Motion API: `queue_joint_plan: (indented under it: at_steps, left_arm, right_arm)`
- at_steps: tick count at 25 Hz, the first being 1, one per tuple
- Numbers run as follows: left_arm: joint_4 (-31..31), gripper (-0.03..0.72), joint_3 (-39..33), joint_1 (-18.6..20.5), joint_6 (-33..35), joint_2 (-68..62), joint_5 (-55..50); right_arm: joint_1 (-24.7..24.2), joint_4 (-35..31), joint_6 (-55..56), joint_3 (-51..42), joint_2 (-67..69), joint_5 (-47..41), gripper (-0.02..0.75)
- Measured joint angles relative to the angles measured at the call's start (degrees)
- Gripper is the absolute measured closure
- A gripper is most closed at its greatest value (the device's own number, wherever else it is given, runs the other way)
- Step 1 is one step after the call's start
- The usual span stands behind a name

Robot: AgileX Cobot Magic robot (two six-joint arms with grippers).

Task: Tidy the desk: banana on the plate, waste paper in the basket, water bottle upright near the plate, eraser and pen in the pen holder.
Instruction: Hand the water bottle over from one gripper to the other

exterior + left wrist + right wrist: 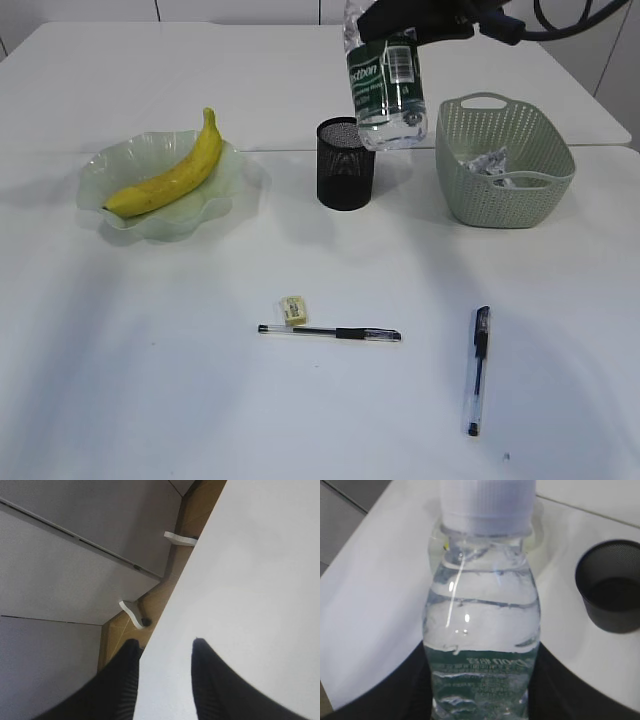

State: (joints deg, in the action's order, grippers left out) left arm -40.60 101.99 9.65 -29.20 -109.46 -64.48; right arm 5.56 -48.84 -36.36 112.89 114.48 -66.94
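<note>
The white counter (150, 380) was seen spreading across the frame. At upper right, the water bottle (385, 85) was clasped aloft by the right fingers (555, 685); the left fingers (210, 680) were parted, holding nothing.

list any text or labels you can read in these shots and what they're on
"...stbon": white slanted letters, first letters unclear, on the green label of the water bottle.
Barcode and small print on that label: too small to read.
Label text in the right wrist view: blurred, unreadable.
The pens, eraser and basket show no legible text.
</note>
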Motion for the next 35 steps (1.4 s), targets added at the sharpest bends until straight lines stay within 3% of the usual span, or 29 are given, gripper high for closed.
queue_joint_plan:
  at_steps: [10,16,25,35]
  left_arm:
    - [0.7,0.446,0.0,0.0,1.1,0.0,-0.3]
    - [0.7,0.446,0.0,0.0,1.3,0.0,-0.2]
    - [1.4,0.455,0.0,0.0,1.3,0.0,1.1]
    - [5.2,0.462,0.0,0.0,1.5,0.0,5.7]
  right_arm:
    - [0.0,-12.2,-3.6,2.2,0.0,-0.5,0.388]
    - [0.0,-21.0,-18.5,2.4,0.0,-2.7,0.389]
    - [0.0,-25.5,-35.7,2.4,0.0,-3.3,0.389]
    - [0.0,-31.9,-38.4,2.5,1.5,-3.3,0.390]
